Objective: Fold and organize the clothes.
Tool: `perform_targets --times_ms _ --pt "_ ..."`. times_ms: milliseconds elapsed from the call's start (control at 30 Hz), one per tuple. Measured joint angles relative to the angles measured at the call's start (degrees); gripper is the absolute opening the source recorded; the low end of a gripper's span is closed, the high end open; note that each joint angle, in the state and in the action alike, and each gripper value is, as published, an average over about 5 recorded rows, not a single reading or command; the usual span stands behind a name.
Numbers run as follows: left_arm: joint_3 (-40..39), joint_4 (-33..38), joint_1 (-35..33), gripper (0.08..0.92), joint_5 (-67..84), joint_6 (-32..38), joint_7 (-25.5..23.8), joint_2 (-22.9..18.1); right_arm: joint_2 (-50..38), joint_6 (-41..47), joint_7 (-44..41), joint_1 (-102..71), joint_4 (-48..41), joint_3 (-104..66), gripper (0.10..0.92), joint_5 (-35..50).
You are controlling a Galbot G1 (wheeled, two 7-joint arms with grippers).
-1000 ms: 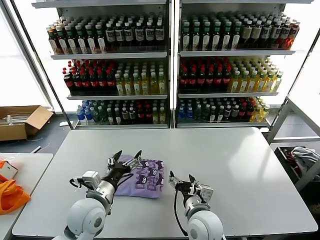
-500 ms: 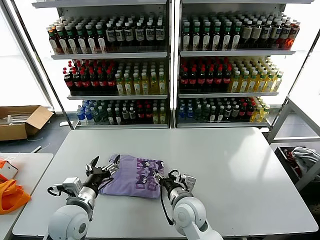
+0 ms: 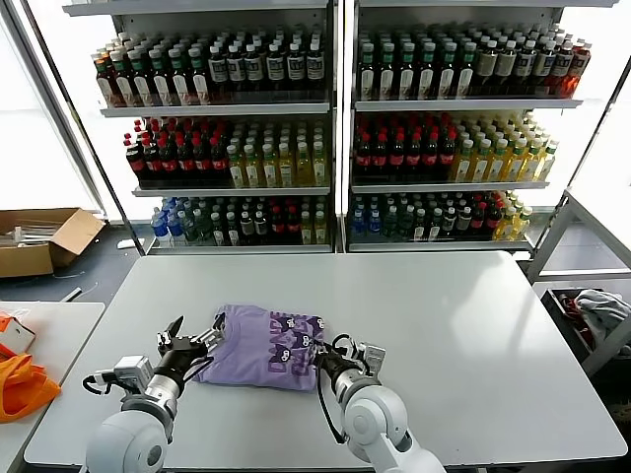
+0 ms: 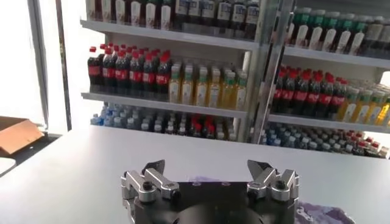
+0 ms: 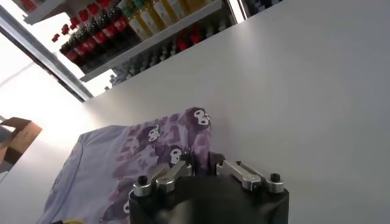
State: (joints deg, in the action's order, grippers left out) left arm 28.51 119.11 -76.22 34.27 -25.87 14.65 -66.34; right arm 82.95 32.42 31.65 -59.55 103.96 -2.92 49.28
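Note:
A folded lavender T-shirt (image 3: 258, 350) with darker purple print lies on the white table (image 3: 463, 325), left of centre. My right gripper (image 3: 321, 358) is at the shirt's right edge. In the right wrist view its fingers (image 5: 177, 170) are closing on a fold of the printed shirt (image 5: 116, 167). My left gripper (image 3: 197, 332) hovers at the shirt's left edge, open and holding nothing. In the left wrist view the left gripper (image 4: 207, 170) has its jaws wide apart, with only a sliver of purple shirt (image 4: 323, 213) showing beside it.
Shelves of bottles (image 3: 335, 128) stand behind the table. A cardboard box (image 3: 39, 236) sits on the floor at far left. An orange bag (image 3: 20, 384) rests on a side table at left. A grey-white bundle (image 3: 601, 305) lies in a rack at right.
My left gripper has drawn back leftward off the shirt, still open. My right gripper has moved in to the shirt's right edge and is closing on the fabric.

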Motion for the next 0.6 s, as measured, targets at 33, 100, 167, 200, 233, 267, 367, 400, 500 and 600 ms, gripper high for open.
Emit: perform_targets --times_ms 33,100,167,200,233,267,367,400,500,600 --pt "0.12 -0.01 -0.04 0.823 -0.01 -0.03 0.01 0.01 -0.21 0.08 -0.01 0.08 0.01 -0.04 0.182 -0.04" --pt "0.39 0.00 -0.12 0.822 0.00 -0.07 0.02 0.08 -0.70 0.23 -0.07 0.28 0.07 -0.21 0.133 -0.16" --pt "0.65 0.04 -0.22 0.823 0.04 -0.11 0.02 0.16 -1.33 0.37 -0.22 0.51 0.27 -0.48 0.110 -0.25" --pt "0.79 0.08 -0.29 0.823 0.07 -0.11 0.02 0.17 -1.73 0.41 -0.31 0.60 0.42 -0.65 0.107 -0.30" --pt "0.91 0.12 -0.37 0.823 0.10 -0.12 0.02 0.16 -2.18 0.45 -0.42 0.65 0.60 -0.85 0.107 -0.37" --pt "0.99 0.17 -0.43 0.823 0.14 -0.12 0.02 0.13 -2.68 0.48 -0.55 0.67 0.81 -1.08 0.107 -0.44" --pt "1.06 0.30 -0.44 0.823 0.20 -0.12 0.06 -0.03 -4.53 0.57 -1.04 0.48 1.51 -1.96 0.107 -0.89" --pt "1.00 0.34 -0.39 0.822 0.21 -0.12 0.08 -0.11 -5.26 0.59 -1.26 0.38 1.71 -2.32 0.107 -1.11" --pt "0.69 0.43 -0.20 0.823 0.20 -0.12 0.13 -0.41 -7.62 0.63 -1.99 0.10 2.01 -3.54 0.107 -1.85" --pt "0.29 0.47 -0.09 0.823 0.14 -0.12 0.19 -0.67 -10.12 0.64 -2.82 0.03 1.91 -4.90 0.107 -2.74"
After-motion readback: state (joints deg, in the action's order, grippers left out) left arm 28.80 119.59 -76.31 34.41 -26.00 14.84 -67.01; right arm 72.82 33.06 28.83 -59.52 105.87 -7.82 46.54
